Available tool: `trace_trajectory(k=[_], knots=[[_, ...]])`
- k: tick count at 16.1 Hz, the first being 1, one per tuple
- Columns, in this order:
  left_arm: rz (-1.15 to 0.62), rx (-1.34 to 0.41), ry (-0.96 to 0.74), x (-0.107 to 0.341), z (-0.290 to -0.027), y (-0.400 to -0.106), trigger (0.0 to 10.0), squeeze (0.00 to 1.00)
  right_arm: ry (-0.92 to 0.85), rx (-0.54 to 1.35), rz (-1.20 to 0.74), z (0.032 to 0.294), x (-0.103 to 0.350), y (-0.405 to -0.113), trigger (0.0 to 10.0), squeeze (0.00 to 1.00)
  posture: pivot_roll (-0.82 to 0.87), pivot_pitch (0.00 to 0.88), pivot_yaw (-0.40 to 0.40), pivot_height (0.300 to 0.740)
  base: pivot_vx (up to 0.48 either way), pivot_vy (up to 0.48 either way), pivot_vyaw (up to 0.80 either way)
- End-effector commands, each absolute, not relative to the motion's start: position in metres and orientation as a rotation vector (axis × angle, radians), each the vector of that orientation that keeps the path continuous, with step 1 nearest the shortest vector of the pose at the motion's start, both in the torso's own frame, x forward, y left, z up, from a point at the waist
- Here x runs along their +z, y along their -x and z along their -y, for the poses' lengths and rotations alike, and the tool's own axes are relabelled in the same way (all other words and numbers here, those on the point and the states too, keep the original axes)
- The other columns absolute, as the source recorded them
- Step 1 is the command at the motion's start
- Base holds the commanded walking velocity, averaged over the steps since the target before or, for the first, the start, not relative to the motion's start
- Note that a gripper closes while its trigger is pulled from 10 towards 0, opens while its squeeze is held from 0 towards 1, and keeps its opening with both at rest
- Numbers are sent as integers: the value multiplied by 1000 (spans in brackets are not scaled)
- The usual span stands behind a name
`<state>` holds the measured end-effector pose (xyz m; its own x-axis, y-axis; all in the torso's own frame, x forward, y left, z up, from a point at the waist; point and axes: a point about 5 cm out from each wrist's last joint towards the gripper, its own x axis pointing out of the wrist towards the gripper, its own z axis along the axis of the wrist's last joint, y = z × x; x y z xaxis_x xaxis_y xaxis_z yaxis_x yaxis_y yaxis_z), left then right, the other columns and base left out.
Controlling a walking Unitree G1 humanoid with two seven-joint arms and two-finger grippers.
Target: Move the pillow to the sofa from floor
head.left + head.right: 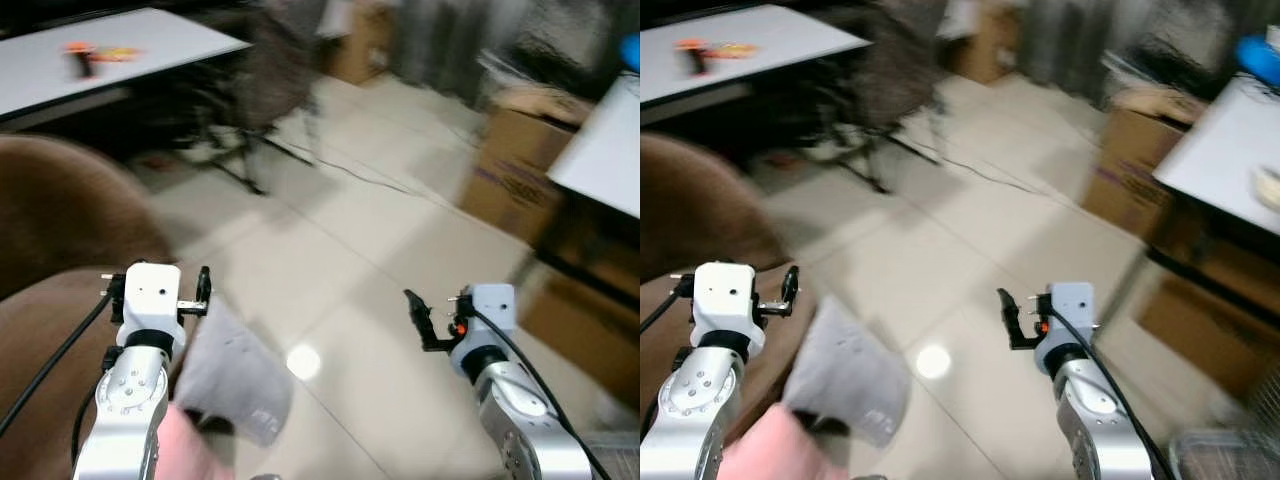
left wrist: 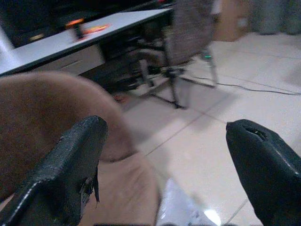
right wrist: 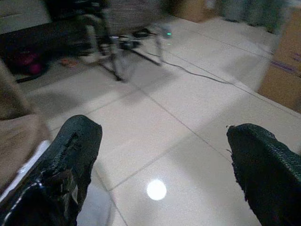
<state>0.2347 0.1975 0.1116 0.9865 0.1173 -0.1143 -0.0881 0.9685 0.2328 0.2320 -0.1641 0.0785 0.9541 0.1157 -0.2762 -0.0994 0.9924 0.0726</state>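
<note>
A grey pillow (image 1: 236, 372) lies on the tiled floor against the front of the brown sofa (image 1: 60, 220), which is at my left. A blurred pink shape (image 1: 192, 448) overlaps the pillow's near corner. My left gripper (image 2: 167, 128) is open and held above the sofa's edge, just left of the pillow, with a corner of the pillow (image 2: 181, 212) below its fingers. My right gripper (image 3: 164, 128) is open over bare floor, to the right of the pillow and apart from it. Both silver arms reach forward at about the same height.
A white table (image 1: 120, 45) stands at the back left, with an office chair (image 1: 275, 70) beside it. Cardboard boxes (image 1: 515, 160) and another white table (image 1: 610, 150) are at the right. A cable (image 1: 370, 180) runs across the floor (image 1: 350, 260) ahead.
</note>
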Motion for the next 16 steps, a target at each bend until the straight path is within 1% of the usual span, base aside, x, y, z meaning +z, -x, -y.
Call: trace_trajectory(k=[1,3,6,8,9,11,12,16], knots=[[-111,94,-234,114,-193,-236,10000,0,-41,87,-280,170,78,-234,10000,1000,-49,0,18,740,0,-349,800],[-101,94,-234,115,-193,-237,10000,0,-41,87,-276,168,78,-236,10000,1000,-48,0,17,740,0,-358,800],[-85,124,-203,118,-197,-239,10000,0,-37,78,-281,168,77,-238,10000,1000,-45,0,16,740,0,0,800],[-87,136,-237,118,-200,-241,10000,0,-28,53,-283,170,77,-241,10000,1000,-40,0,9,740,0,0,800],[-73,134,-231,119,-201,-242,10000,0,-25,13,-277,173,78,-243,10000,1000,-40,0,9,740,240,0,0],[-53,135,-220,123,-202,-246,10000,0,75,-51,-300,177,81,-249,10000,1000,-38,0,7,740,429,0,0],[-51,131,-221,123,-202,-246,10000,0,90,-69,-264,178,85,-252,10000,1000,-41,0,9,740,458,0,0],[-53,122,-214,123,-201,-245,10000,0,67,-75,-252,184,86,-247,10000,1000,-50,0,19,740,480,0,0]])
